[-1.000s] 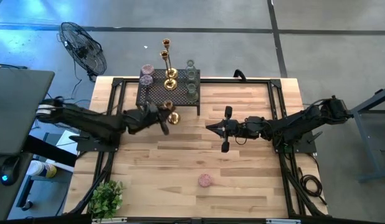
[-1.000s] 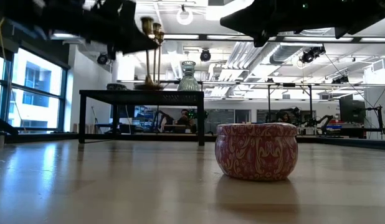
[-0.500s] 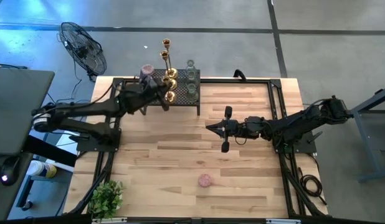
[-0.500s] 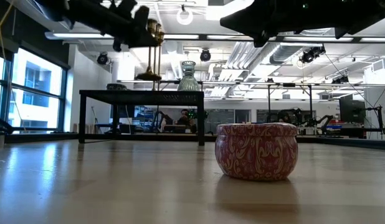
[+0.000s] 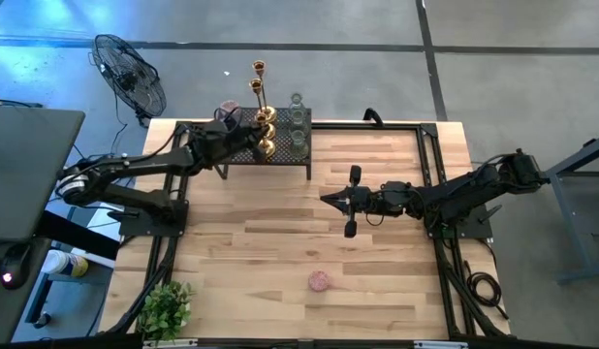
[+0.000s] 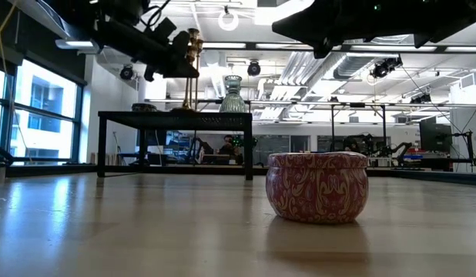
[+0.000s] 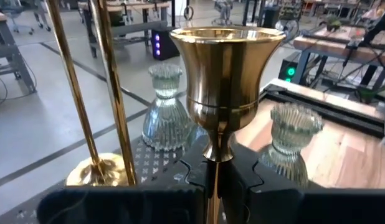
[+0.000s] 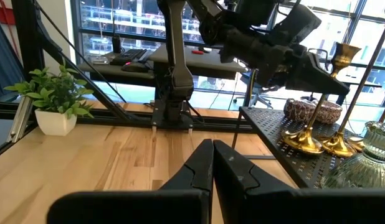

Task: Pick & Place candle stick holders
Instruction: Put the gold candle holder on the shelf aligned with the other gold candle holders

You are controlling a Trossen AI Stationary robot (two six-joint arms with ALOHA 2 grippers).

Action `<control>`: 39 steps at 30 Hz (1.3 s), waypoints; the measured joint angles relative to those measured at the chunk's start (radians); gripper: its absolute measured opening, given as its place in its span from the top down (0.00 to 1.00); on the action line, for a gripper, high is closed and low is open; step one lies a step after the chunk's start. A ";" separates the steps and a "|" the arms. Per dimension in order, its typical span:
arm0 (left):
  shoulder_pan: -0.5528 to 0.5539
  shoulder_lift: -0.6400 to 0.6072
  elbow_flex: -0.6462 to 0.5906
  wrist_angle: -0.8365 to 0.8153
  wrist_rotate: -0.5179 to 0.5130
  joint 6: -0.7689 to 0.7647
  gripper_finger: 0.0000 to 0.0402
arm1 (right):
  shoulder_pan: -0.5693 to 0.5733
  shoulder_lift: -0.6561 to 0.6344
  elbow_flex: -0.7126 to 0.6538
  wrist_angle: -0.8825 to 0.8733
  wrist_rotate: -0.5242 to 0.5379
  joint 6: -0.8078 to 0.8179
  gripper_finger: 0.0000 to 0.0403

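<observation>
Fingers of my left gripper point(image 7: 218, 180) clamp a gold candlestick point(image 7: 225, 81) above the rack point(image 5: 243, 147), beside 3 glass holders point(image 7: 167, 112); right gripper point(image 5: 350, 201) closed mid-table.

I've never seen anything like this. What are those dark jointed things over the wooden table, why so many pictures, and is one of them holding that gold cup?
Those are two robot arms, each ending in a two-finger gripper. One picture looks straight down, one looks level from the table top, and one comes from a camera on each wrist.

The left gripper is over the black mesh rack at the table's far edge, shut on a gold candlestick; its wrist camera sees the cup close up. Already on the rack: two tall gold candlesticks, pale-green glass holders and two pink round holders.

The right gripper waits shut and empty over the middle. Another pink holder sits on the table, with a potted plant at a corner.
</observation>
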 joint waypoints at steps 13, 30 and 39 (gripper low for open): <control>-0.001 0.000 0.000 -0.009 0.008 0.000 0.96 | 0.000 0.000 0.000 0.000 0.000 0.000 0.99; -0.001 0.000 0.000 -0.019 0.027 0.001 0.96 | 0.000 0.000 0.000 0.000 0.000 0.000 0.99; -0.001 0.000 0.000 -0.019 0.029 0.001 0.86 | 0.000 0.000 0.000 0.000 0.000 0.000 1.00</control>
